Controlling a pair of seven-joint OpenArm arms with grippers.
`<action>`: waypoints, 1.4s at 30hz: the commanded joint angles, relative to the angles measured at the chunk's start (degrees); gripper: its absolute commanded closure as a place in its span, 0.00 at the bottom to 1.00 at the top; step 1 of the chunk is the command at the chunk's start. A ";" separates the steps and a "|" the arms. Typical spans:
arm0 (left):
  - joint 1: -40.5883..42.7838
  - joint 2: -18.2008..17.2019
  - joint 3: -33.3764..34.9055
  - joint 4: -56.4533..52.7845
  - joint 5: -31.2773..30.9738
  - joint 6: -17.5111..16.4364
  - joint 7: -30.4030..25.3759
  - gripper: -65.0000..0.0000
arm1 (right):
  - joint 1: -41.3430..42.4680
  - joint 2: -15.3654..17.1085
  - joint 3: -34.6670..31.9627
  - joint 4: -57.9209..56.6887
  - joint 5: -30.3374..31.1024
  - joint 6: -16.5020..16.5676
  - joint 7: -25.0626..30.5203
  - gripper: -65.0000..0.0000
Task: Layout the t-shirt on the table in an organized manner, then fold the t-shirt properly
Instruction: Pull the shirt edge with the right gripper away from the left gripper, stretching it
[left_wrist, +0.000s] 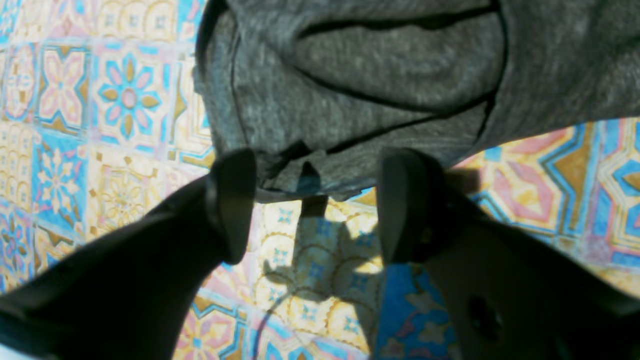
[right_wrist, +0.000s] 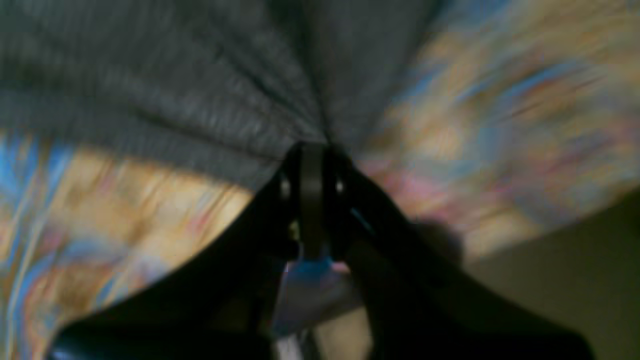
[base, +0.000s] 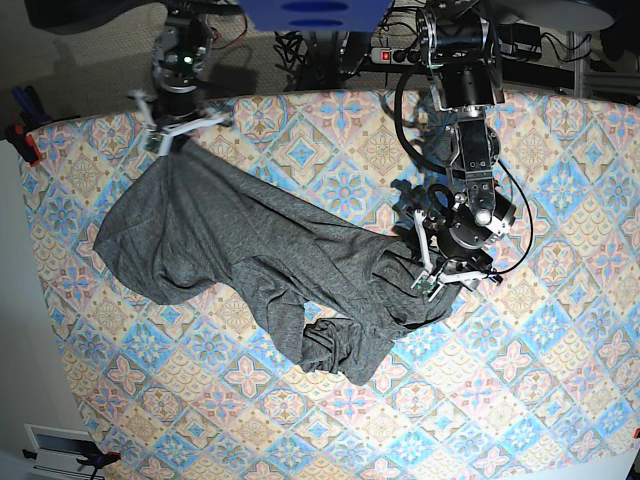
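Base view evenly lit, sharp, soft shadows under the t-shirt (base: 250, 260). Left wrist view: hard light from 12 o'clock, dark finger shadows on the table (left_wrist: 320, 270), mild softness. Right wrist view dim, heavy motion blur, table (right_wrist: 500, 110) smeared, 4 o'clock corner dark.

A: What kind of place is this, someone's home?

B: Nah, looks like a robotics lab. Two arms are bolted at the far edge of the table (base: 560, 330), with a power strip (base: 398, 55) and loose cables (base: 330, 45) behind them, and clamps (base: 22, 135) pinning the patterned cloth.
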 joint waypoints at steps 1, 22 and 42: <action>-1.26 -0.14 0.12 1.18 -0.58 0.34 -0.92 0.45 | -0.21 -0.08 0.09 1.62 -0.19 -0.23 -0.04 0.90; -1.08 -0.23 0.12 1.27 -0.50 0.34 -0.56 0.45 | 18.52 9.33 10.64 7.07 -0.02 6.98 -6.89 0.58; 0.59 -0.23 0.12 2.77 -0.32 0.34 -0.56 0.45 | 28.54 11.00 18.73 -15.08 -0.11 19.47 -9.53 0.42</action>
